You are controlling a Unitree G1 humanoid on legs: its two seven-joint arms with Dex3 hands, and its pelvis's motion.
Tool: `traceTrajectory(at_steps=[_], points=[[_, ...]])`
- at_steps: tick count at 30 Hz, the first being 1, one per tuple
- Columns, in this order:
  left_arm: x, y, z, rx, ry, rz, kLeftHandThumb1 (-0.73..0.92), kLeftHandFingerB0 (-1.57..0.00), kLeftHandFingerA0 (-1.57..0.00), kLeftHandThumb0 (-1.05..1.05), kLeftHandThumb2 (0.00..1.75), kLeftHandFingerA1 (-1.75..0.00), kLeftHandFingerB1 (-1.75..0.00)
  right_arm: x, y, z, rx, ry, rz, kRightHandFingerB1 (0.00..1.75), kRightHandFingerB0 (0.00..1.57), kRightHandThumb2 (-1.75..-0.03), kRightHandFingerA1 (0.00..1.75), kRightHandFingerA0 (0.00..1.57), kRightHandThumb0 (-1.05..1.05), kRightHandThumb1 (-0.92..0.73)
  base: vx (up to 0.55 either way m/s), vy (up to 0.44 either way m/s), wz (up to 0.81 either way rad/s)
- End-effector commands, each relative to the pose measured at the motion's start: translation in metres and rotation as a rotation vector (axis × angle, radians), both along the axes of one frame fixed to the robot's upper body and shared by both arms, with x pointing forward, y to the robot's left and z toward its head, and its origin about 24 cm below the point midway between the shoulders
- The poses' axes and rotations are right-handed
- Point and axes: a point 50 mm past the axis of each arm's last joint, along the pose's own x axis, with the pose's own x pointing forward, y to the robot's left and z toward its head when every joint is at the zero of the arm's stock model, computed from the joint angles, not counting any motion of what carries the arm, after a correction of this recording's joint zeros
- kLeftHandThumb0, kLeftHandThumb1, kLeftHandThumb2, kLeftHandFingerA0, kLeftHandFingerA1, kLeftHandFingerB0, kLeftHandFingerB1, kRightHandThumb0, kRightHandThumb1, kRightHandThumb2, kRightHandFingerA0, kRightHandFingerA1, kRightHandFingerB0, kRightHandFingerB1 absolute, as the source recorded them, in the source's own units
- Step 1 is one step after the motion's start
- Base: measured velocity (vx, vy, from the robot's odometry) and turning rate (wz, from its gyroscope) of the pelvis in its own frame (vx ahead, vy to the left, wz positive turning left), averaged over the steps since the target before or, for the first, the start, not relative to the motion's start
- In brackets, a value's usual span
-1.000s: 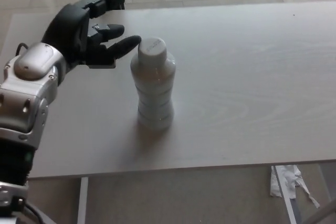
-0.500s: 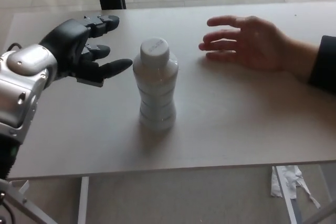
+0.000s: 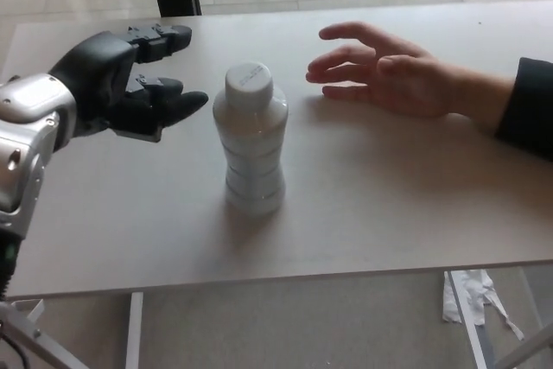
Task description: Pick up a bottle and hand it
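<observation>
Head view shows my left hand (image 3: 130,84) spread open and empty, the white ribbed plastic bottle (image 3: 251,149) upright just beside its fingertips, ungrasped. Beyond the bottle, a person's open hand (image 3: 389,71) waits. Picking up and handing over both remain. No label text is legible.

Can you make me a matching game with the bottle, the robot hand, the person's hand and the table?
Things:
1. bottle
2. left robot hand
3. person's hand
4. table

Descriptions:
A. black, fingers apart, holding nothing
B. white, standing upright with its cap on
C. pale wood, under everything
D. reaching in from the right, open

Pairs: 1-B, 2-A, 3-D, 4-C
</observation>
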Motion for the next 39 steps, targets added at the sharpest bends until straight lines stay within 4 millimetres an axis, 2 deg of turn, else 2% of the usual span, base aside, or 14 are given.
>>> traceTrajectory(at_steps=[1, 6, 7, 8, 13, 15, 16, 17, 23, 25, 28, 29, 31, 39], points=[[-0.012, -0.003, -0.015, -0.046, 0.051, -0.037, 0.43, 0.0, -0.01, -0.81, 0.94, -0.42, -0.01, 0.012, -0.006, 0.019, -0.032, -0.059, 0.008, 0.45, 0.35, -0.57, 1.3, 0.97, -0.67, -0.54, 0.0, 0.0, 0.0], [-0.023, -0.006, -0.029, -0.059, 0.069, -0.061, 0.46, 0.0, 0.0, -0.86, 0.94, -0.29, 0.0, 0.015, -0.005, 0.022, -0.038, -0.06, 0.023, 0.44, 0.34, -0.58, 1.19, 0.91, -0.69, -0.54, 0.0, 0.0, 0.0], [-0.026, -0.007, -0.034, -0.107, 0.109, -0.079, 0.48, 0.0, 0.0, -0.88, 0.63, -0.2, -0.08, 0.016, -0.005, 0.022, -0.045, -0.057, 0.03, 0.51, 0.26, -0.87, 0.83, 0.55, -0.72, -0.44, 0.0, 0.0, 0.0], [-0.028, -0.008, -0.034, -0.106, 0.107, -0.08, 0.47, 0.0, 0.0, -0.85, 0.92, -0.24, -0.01, 0.019, -0.005, 0.024, -0.038, -0.066, 0.026, 0.43, 0.34, -0.57, 1.21, 0.67, -0.68, -0.55, 0.0, 0.0, 0.0], [-0.035, -0.014, -0.042, -0.125, 0.108, -0.079, 0.46, 0.0, 0.0, -0.84, 0.91, -0.2, -0.01, 0.019, -0.005, 0.023, -0.043, -0.048, 0.016, 0.41, 0.34, -0.58, 1.3, 0.91, -0.67, -0.55, 0.0, 0.0, 0.0], [-0.038, -0.02, -0.045, -0.12, 0.084, -0.06, 0.45, 0.0, 0.0, -0.87, 0.6, -0.14, -0.14, 0.018, -0.005, 0.023, -0.031, -0.054, 0.023, 0.43, 0.34, -0.58, 1.43, 0.97, -0.67, -0.53, 0.0, 0.0, 0.0], [-0.039, -0.023, -0.046, -0.12, 0.061, -0.043, 0.45, 0.0, 0.0, -0.88, 0.61, -0.13, -0.09, 0.017, -0.005, 0.021, -0.019, -0.057, 0.021, 0.43, 0.35, -0.59, 1.39, 0.97, -0.7, -0.51, 0.0, 0.0, 0.0], [-0.039, -0.025, -0.045, -0.117, 0.045, -0.033, 0.47, 0.0, 0.0, -0.81, 0.92, -0.18, -0.01, 0.018, -0.005, 0.021, -0.023, -0.054, 0.026, 0.44, 0.33, -0.62, 1.37, 0.94, -0.71, -0.48, 0.0, 0.0, 0.0], [-0.038, -0.049, -0.043, -0.056, -0.11, 0.019, 0.51, 0.0, 0.0, -0.85, 0.92, -0.16, 0.0, 0.017, -0.005, 0.022, -0.05, -0.044, 0.028, 0.43, 0.36, -0.57, 1.08, 0.82, -0.68, -0.56, 0.0, 0.0, 0.0], [-0.035, -0.062, -0.044, -0.059, -0.152, 0.065, 0.5, 0.0, 0.0, -0.86, 0.88, -0.15, -0.02, 0.017, -0.005, 0.022, -0.039, -0.047, 0.033, 0.44, 0.33, -0.61, 1.4, 0.93, -0.73, -0.51, 0.0, 0.0, 0.0], [-0.035, -0.067, -0.044, -0.052, -0.171, 0.1, 0.52, 0.0, 0.0, -0.87, 0.87, -0.14, 0.0, 0.017, -0.003, 0.02, -0.032, -0.047, 0.035, 0.43, 0.34, -0.59, 1.4, 1.0, -0.69, -0.54, 0.0, 0.0, 0.0], [-0.033, -0.073, -0.045, -0.056, -0.181, 0.13, 0.52, 0.0, 0.0, -0.87, 0.86, -0.07, 0.0, 0.017, -0.003, 0.02, -0.028, -0.055, 0.038, 0.44, 0.35, -0.57, 1.01, 0.62, -0.69, -0.55, 0.0, 0.0, 0.0], [-0.03, -0.082, -0.044, -0.03, -0.186, 0.181, 0.52, 0.0, 0.0, -0.89, 0.86, -0.11, 0.0, 0.018, -0.003, 0.02, -0.026, -0.053, 0.038, 0.44, 0.35, -0.57, 1.33, 0.9, -0.69, -0.55, 0.0, 0.0, 0.0], [-0.021, -0.098, -0.045, 0.15, -0.252, 0.338, 0.53, 0.0, 0.0, -0.88, 0.87, -0.13, 0.0, 0.023, 0.001, 0.021, -0.031, -0.068, 0.044, 0.44, 0.36, -0.57, 0.95, 0.64, -0.67, -0.56, 0.0, 0.0, 0.0]])
